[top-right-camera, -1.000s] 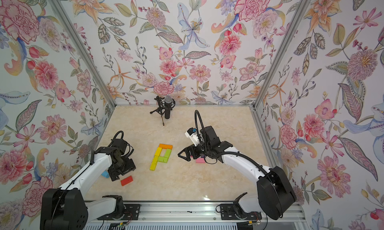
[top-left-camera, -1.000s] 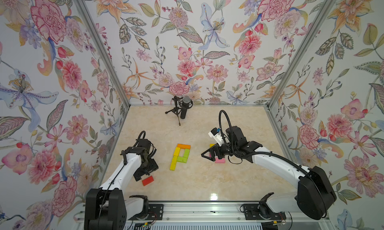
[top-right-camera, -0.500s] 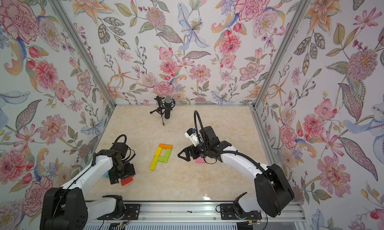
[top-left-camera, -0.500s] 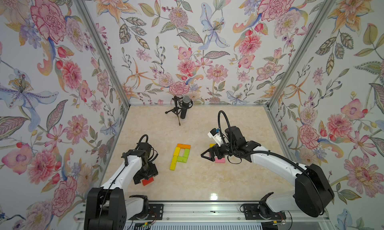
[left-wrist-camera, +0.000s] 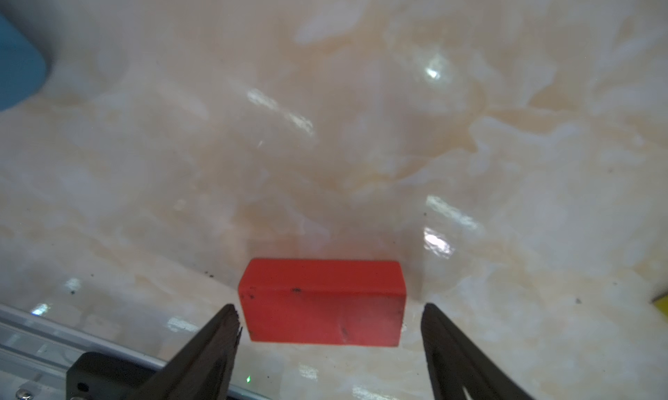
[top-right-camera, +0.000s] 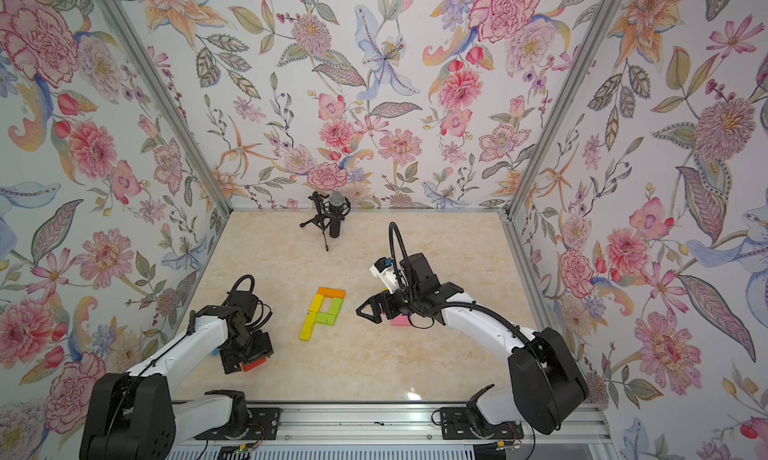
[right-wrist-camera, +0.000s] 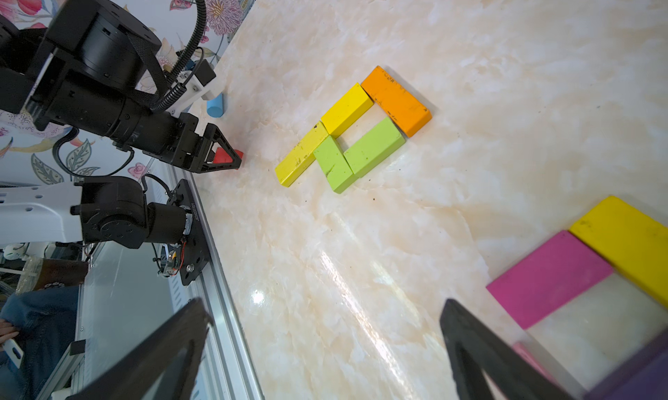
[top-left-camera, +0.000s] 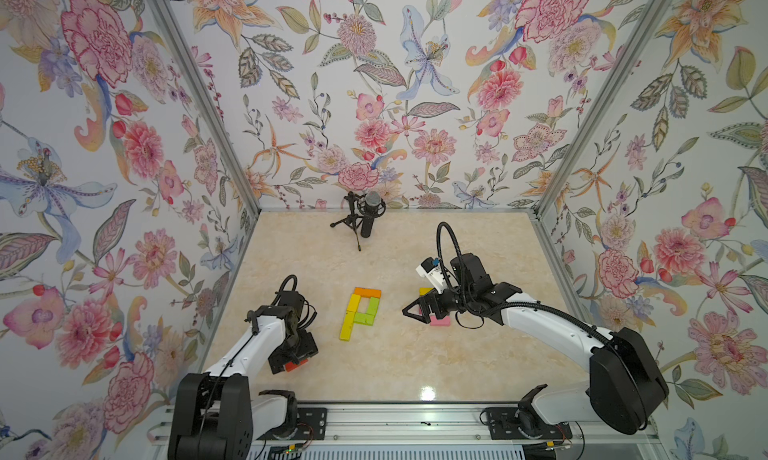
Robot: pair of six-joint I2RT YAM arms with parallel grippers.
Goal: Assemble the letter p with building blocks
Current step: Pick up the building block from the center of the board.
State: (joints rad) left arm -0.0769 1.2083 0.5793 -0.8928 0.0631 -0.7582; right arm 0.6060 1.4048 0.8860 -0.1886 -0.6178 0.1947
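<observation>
In both top views several building blocks lie flat mid-table in a p shape: an orange block (top-left-camera: 367,292) across the top, yellow blocks (top-left-camera: 346,329) as the stem, lime green blocks (top-left-camera: 365,318) closing the loop. The same shape (right-wrist-camera: 361,141) appears in the right wrist view. A red block (left-wrist-camera: 321,300) lies on the table between the fingers of my left gripper (left-wrist-camera: 329,318), with a gap on each side; the jaws are open. My right gripper (right-wrist-camera: 325,318) hangs open over bare table, right of the p shape. Beside it lie magenta (right-wrist-camera: 549,277), yellow (right-wrist-camera: 629,239) and pink (top-left-camera: 439,321) blocks.
A microphone on a small tripod (top-left-camera: 368,216) stands at the back. A blue cylinder (right-wrist-camera: 215,105) lies near the left wall, behind my left gripper (top-left-camera: 293,360). The aluminium rail (top-left-camera: 415,420) runs along the front edge. Flowered walls close in three sides.
My left gripper has moved toward the front edge and down over the red block, which now sits between its fingers. The right arm has stayed still.
</observation>
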